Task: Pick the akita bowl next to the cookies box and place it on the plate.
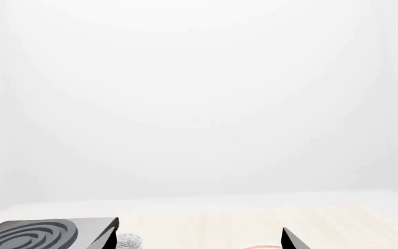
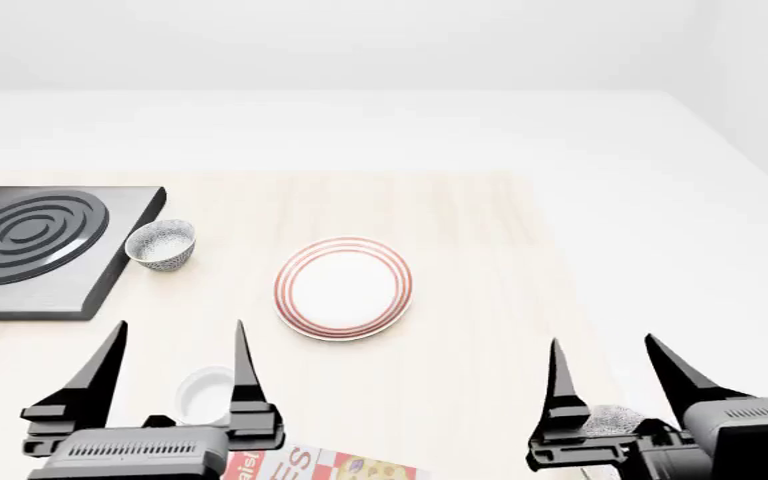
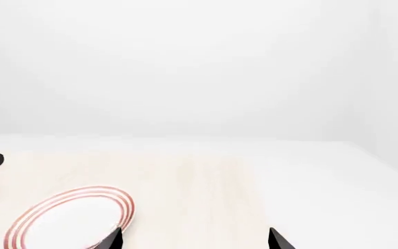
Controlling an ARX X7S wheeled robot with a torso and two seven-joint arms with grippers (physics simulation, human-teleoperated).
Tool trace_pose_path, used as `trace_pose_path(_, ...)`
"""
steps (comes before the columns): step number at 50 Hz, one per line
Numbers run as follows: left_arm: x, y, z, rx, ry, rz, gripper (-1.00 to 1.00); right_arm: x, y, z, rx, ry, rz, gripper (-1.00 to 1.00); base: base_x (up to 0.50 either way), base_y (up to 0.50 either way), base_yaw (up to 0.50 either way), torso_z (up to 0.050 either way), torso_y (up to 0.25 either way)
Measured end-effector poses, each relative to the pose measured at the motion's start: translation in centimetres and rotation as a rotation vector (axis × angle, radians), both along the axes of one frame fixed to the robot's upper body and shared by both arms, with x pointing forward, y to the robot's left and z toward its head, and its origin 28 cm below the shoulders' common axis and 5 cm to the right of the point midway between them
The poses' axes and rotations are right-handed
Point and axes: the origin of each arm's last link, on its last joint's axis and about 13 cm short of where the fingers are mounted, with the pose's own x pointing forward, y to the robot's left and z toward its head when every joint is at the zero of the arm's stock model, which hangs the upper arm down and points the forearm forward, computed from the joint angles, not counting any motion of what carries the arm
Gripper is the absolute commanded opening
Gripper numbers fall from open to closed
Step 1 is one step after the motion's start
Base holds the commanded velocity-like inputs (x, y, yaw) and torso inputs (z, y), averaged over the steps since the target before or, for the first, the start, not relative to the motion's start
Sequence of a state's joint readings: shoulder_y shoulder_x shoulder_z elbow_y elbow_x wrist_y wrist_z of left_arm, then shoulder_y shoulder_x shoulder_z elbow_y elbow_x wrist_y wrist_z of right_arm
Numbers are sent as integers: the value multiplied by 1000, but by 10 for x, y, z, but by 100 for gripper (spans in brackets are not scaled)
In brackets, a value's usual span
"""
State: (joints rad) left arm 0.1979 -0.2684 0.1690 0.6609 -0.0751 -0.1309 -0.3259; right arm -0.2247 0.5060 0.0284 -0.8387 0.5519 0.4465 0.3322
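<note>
Although most of it is hidden behind the right gripper [image 2: 624, 372], the small speckled white akita bowl [image 2: 607, 418] shows as a grey-dotted patch at the lower right of the head view, between the two dark fingers. These fingers stand spread apart and hold nothing. To its left, at the bottom edge of the frame, lies the flat red cookies box [image 2: 324, 466], only partly visible, with a cookie picture on its face. Above the box, near the centre of the frame, rests the round white plate with thin red rings [image 2: 344, 288] on the light wooden table [image 2: 478, 230]. The left gripper [image 2: 179, 357] is at the lower left, its fingers also spread wide and empty; between them a small plain white cup [image 2: 204, 392] sits on the table. Further up, at the left of the frame, a second speckled bowl [image 2: 161, 244] stands just beside a black square stove plate with concentric rings [image 2: 37, 245].
</note>
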Motion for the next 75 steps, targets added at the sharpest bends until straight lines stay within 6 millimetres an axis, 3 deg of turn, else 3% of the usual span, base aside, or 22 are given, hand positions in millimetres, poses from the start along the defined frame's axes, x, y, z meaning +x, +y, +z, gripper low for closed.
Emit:
trace_pose_path(27, 1, 0, 0, 11, 1, 10, 100, -16, -64, 26, -37, 366, -110, 100, 0, 0, 0, 0, 0)
trace_pose_path(43, 2, 0, -1, 15, 4, 13, 100, -8, -96, 47, -63, 571, -109, 100, 0, 0, 0, 0, 0)
trace_pose_path(55, 2, 0, -2, 16, 6, 15, 100, -3, -106, 57, -85, 641, -131, 100, 0, 0, 0, 0, 0)
trace_pose_path(75, 2, 0, -2, 17, 5, 18, 100, 3, -106, 51, -70, 732, -109, 100, 0, 0, 0, 0, 0)
